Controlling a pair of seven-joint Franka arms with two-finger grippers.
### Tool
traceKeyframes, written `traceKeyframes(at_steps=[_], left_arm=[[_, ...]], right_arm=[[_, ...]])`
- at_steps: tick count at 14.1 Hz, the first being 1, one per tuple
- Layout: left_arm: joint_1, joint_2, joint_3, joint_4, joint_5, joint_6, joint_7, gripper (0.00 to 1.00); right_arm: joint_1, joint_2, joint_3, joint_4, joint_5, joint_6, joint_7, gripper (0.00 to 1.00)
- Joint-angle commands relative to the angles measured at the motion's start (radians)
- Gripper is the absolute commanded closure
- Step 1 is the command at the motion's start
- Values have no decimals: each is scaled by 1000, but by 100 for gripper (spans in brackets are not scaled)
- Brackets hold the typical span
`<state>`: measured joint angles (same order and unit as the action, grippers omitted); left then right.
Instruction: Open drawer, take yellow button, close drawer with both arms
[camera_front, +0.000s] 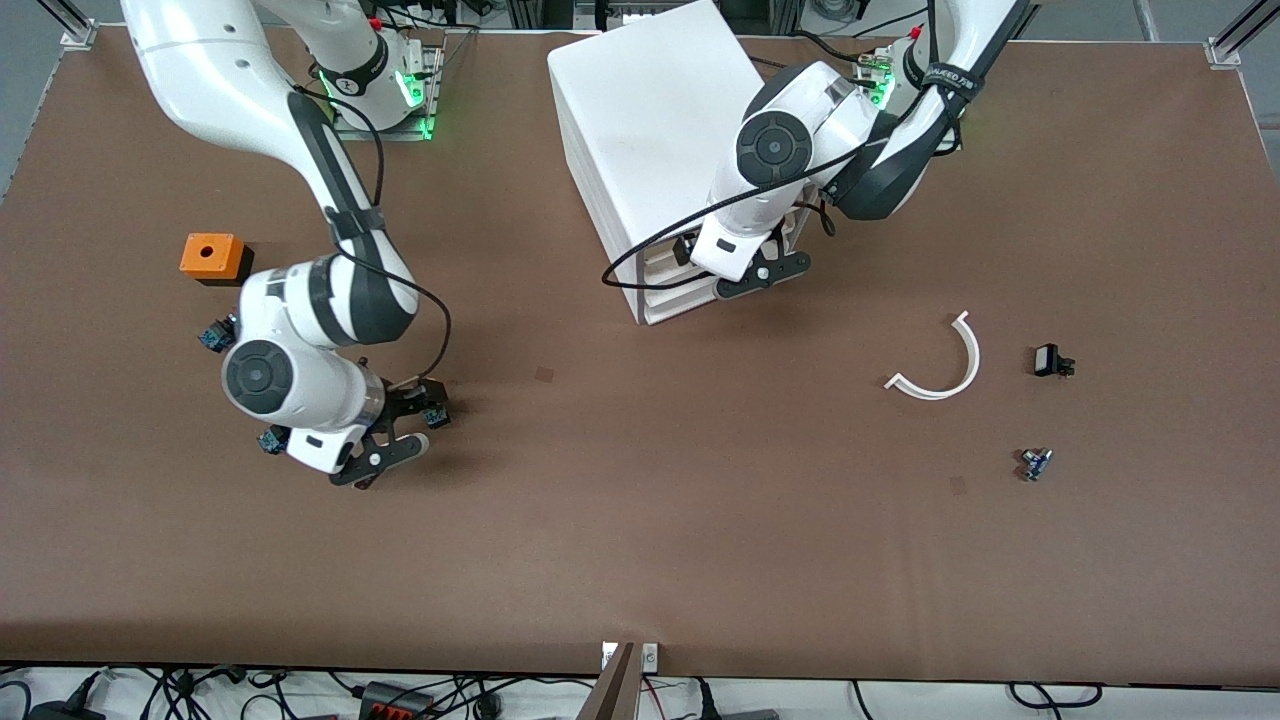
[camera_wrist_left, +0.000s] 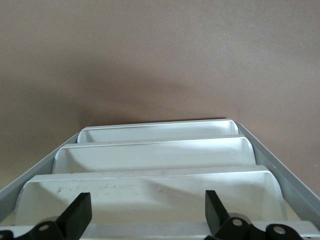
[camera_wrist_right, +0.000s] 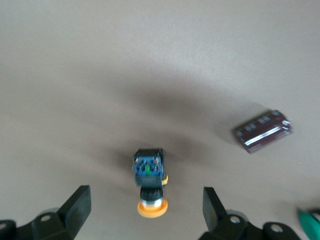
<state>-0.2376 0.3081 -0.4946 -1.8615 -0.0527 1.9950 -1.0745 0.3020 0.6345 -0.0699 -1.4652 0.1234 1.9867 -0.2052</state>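
Note:
The button (camera_wrist_right: 149, 167) lies on its side on the brown table, with an orange cap and a black-and-blue body. My right gripper (camera_wrist_right: 146, 194) stands open on either side of it, and neither finger touches it. In the front view that gripper (camera_front: 385, 458) hangs low over the table toward the right arm's end, and I cannot tell which small part there is the button. My left gripper (camera_front: 762, 277) is open in front of the white cabinet (camera_front: 650, 130). It is held over the top drawer (camera_wrist_left: 150, 186) (camera_front: 665, 262), which looks pushed in.
Small blue-and-black parts (camera_front: 432, 412) (camera_front: 215, 335) (camera_front: 272, 440) lie around the right hand. A dark red block (camera_wrist_right: 263, 131) and a green tip (camera_wrist_right: 309, 222) lie close by. Also on the table: an orange block (camera_front: 212, 257), a white curved strip (camera_front: 940, 365), two small parts (camera_front: 1052, 361) (camera_front: 1036, 463).

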Motion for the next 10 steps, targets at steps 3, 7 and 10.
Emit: traceKeyframes(at_steps=[3, 7, 10], left_arm=[[32, -23, -1, 17, 0, -7, 14, 0], [113, -30, 1, 73, 94, -68, 143, 0], [199, -24, 1, 165, 175, -178, 339, 0]], right_arm=[[-4, -24, -30, 184, 13, -261, 27, 0], [-1, -104, -57, 206, 5, -399, 148, 0], [-6, -160, -60, 207, 4, -440, 208, 0]])
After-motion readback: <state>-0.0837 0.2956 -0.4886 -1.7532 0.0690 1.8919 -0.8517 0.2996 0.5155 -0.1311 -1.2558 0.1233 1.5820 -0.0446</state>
